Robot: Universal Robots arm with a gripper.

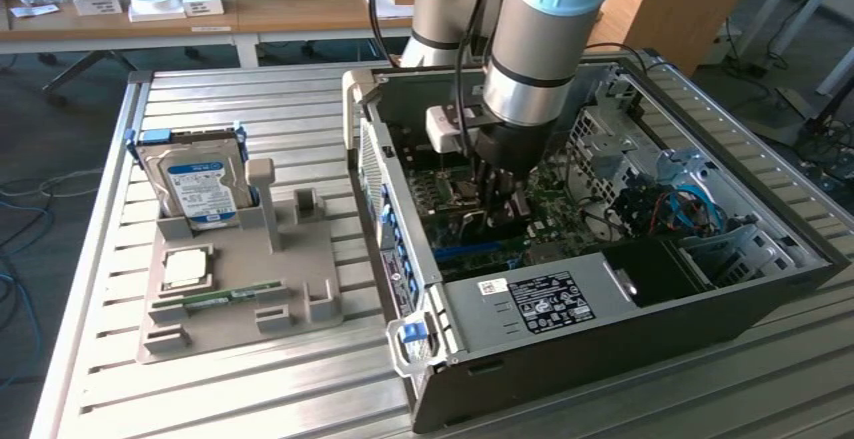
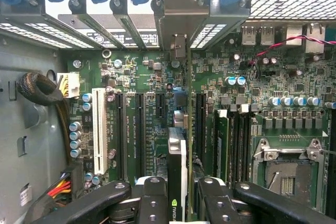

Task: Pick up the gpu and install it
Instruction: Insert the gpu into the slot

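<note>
In the wrist view my gripper [image 2: 181,203] is shut on the gpu [image 2: 177,156], which I see edge-on as a thin card with a pale face and a small green logo near the fingers [image 2: 152,198]. The card stands upright over the green motherboard [image 2: 142,72], in line with the long black expansion slots [image 2: 140,129]. Its pale metal bracket [image 2: 178,14] reaches the rear slot openings of the case. In the exterior view the gripper [image 1: 501,199] is down inside the open computer case [image 1: 601,349], over the motherboard.
A grey tray [image 1: 227,334] at the exterior view's left holds a blue-labelled hard drive [image 1: 200,184], a CPU [image 1: 184,267] and a RAM stick [image 1: 220,299]. Inside the case are the power supply [image 1: 541,299], the drive cage with blue cables [image 1: 694,209], and the CPU socket [image 2: 286,174].
</note>
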